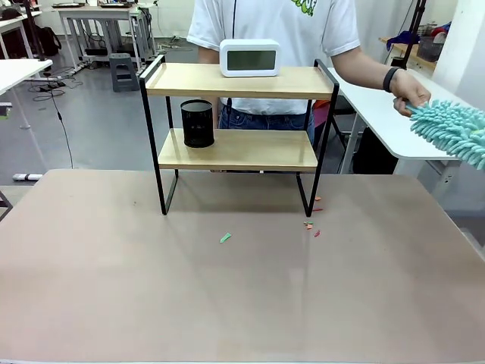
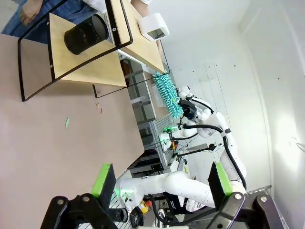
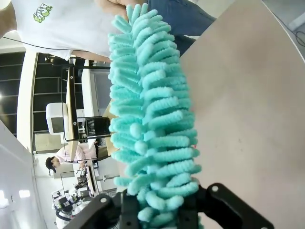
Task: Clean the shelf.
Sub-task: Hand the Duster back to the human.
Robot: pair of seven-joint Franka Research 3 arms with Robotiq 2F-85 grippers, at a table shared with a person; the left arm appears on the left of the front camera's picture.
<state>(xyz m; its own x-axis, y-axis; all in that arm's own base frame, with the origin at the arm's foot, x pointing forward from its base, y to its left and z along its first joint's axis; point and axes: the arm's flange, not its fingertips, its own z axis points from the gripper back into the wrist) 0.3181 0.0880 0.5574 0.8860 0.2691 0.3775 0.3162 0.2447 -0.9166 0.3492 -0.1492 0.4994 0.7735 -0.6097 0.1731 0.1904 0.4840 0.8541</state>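
The shelf (image 1: 236, 80) stands at the table's far middle, two wooden boards in a black frame. A white digital clock (image 1: 249, 58) sits on its top board and a black mesh cup (image 1: 198, 123) on the lower one. My right gripper (image 3: 157, 211) is shut on a fluffy teal duster (image 3: 150, 109), held off the table's right edge. The person's hand (image 1: 410, 94) touches the duster (image 1: 453, 130) at its far end. My left gripper (image 2: 162, 183) hangs open and empty, back from the shelf (image 2: 90, 67), over the table.
Small paper scraps lie on the brown table (image 1: 227, 303) in front of the shelf: a green one (image 1: 225, 238) and several orange-red ones (image 1: 311, 224) by the right leg. The person stands behind the shelf. A white table (image 1: 386, 121) lies at the far right.
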